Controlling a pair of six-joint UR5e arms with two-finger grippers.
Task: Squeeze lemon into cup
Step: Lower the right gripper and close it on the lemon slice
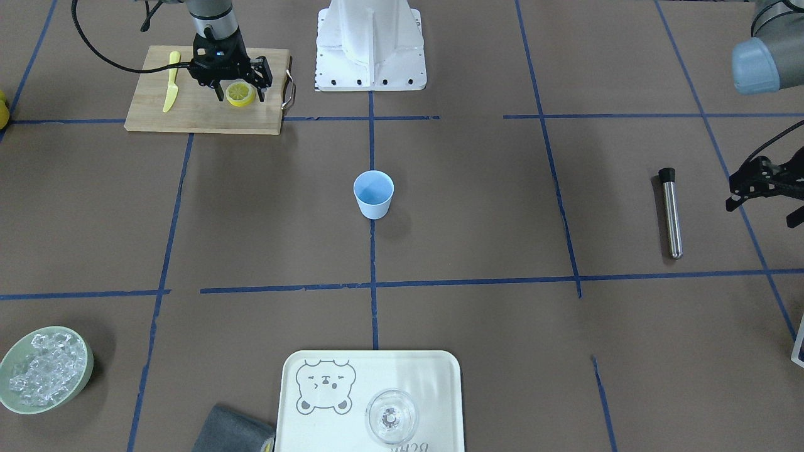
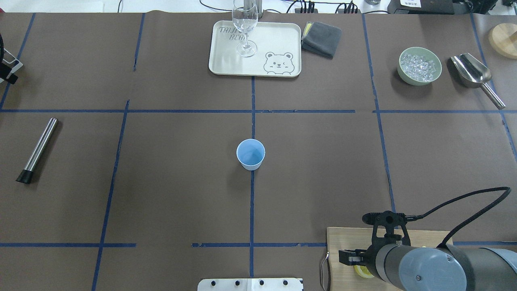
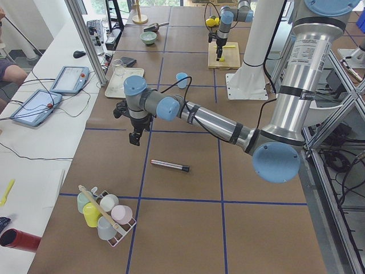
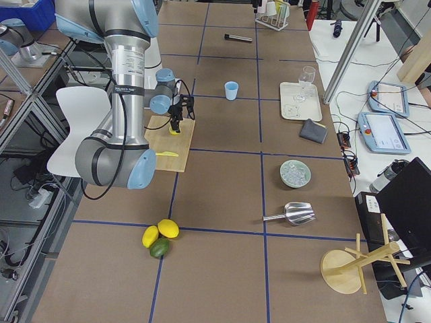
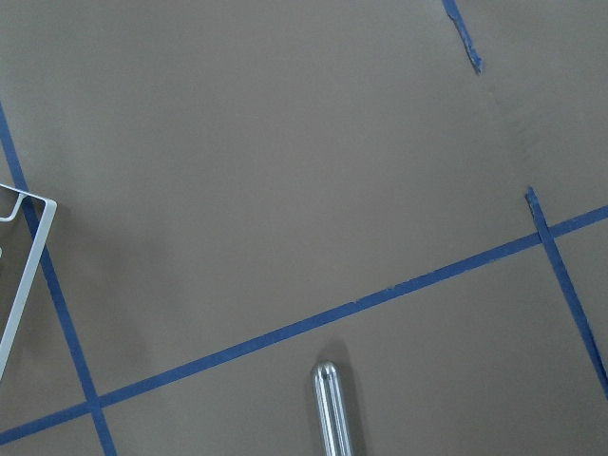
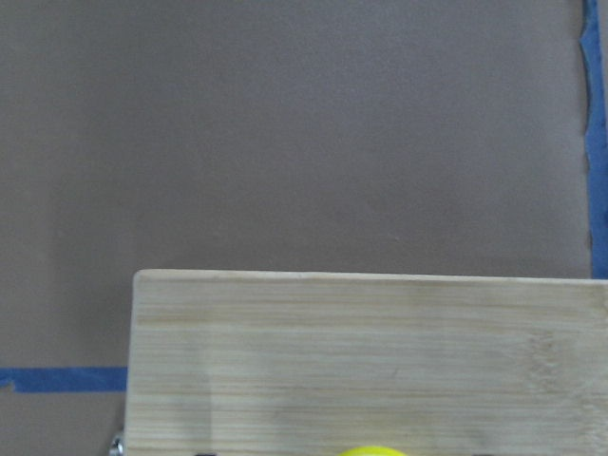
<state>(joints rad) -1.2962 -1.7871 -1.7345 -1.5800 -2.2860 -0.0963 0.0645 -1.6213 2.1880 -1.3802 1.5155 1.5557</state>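
Lemon (image 1: 240,93) cut face up on cutting board (image 1: 188,116), near right by robot base, well apart from cup (image 1: 374,194) at table centre. Right gripper (image 1: 240,93) fingers spread, straddling lemon. Left gripper (image 3: 134,138) far left above table; fingers spread.

I look down on the bare brown desk (image 5: 285,142). One long blue tape line (image 5: 313,321) runs slantwise across it, and shorter tapes cross it towards either end. A shiny metal rod (image 5: 332,408) shows its rounded tip just short of that line. The corner of a white wire frame (image 5: 28,275) overlaps one crossing tape, well apart from the rod.
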